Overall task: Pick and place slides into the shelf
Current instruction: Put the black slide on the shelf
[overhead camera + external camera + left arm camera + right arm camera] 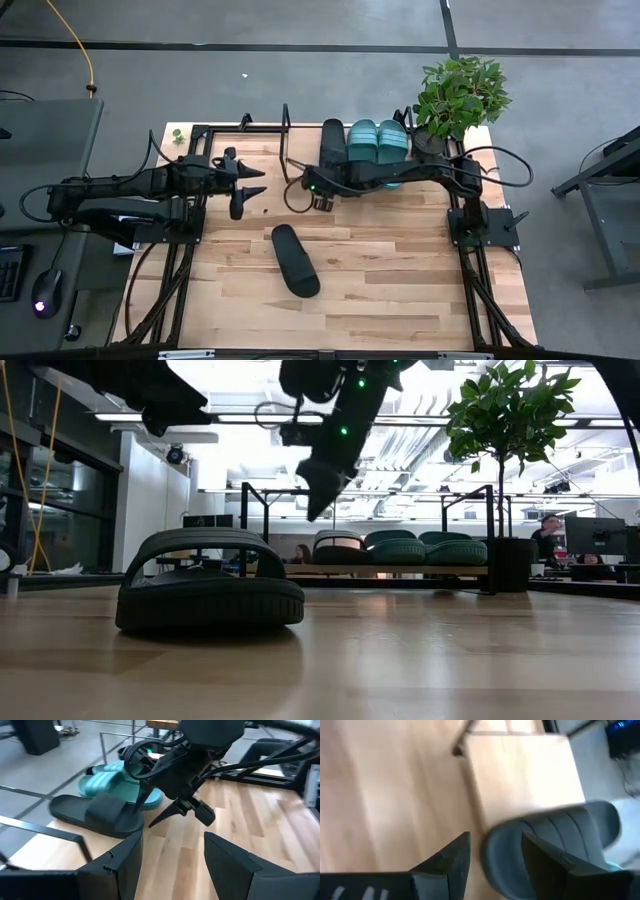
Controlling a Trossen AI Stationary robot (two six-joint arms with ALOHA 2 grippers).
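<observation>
The shelf [268, 150] stands at the table's far edge. On its wooden board lie one black slide [332, 142] and two teal slides [362, 142], side by side at its right end. A second black slide [295, 260] lies sole down on the table's middle; it also shows in the low view [210, 585]. My right gripper [318, 200] hangs open and empty above the table, just near of the shelf's black slide [555, 850]. My left gripper [255, 190] is open and empty at the left, above the table, pointing toward the right gripper [150, 817].
A potted plant [460, 95] stands at the far right corner, beside the shelf. The shelf's left end [262, 135] bears nothing. The black tube frame [470, 250] runs along the table's sides. People sit in the room beyond [548, 535].
</observation>
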